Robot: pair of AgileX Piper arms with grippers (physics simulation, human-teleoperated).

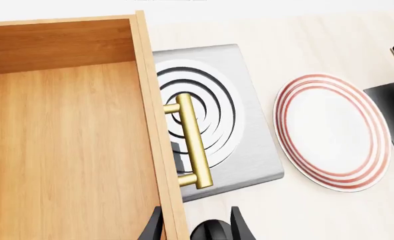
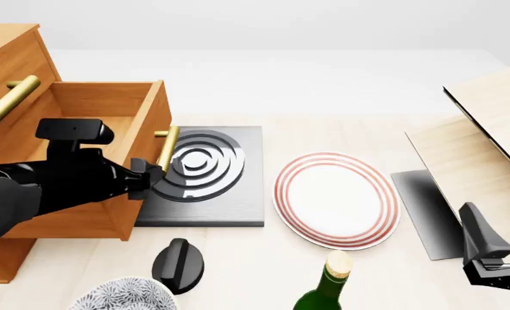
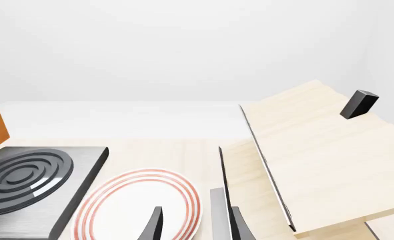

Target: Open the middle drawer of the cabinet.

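Observation:
The tall orange-brown cabinet stands at the far left of the front view. Its middle drawer is pulled well out, and its bare wooden inside shows from above. The drawer's brass bar handle sticks out over the burner plate. My left gripper is open just short of the handle's near end, one finger on either side of the drawer front's edge, holding nothing. My right gripper is open and empty at the near right, far from the cabinet. The lowest drawer is hidden.
A grey burner plate lies right of the drawer, beside a red-ringed white plate. Near the front edge are a black knob, a patterned bowl and a green bottle. Pale wood boards stand at right.

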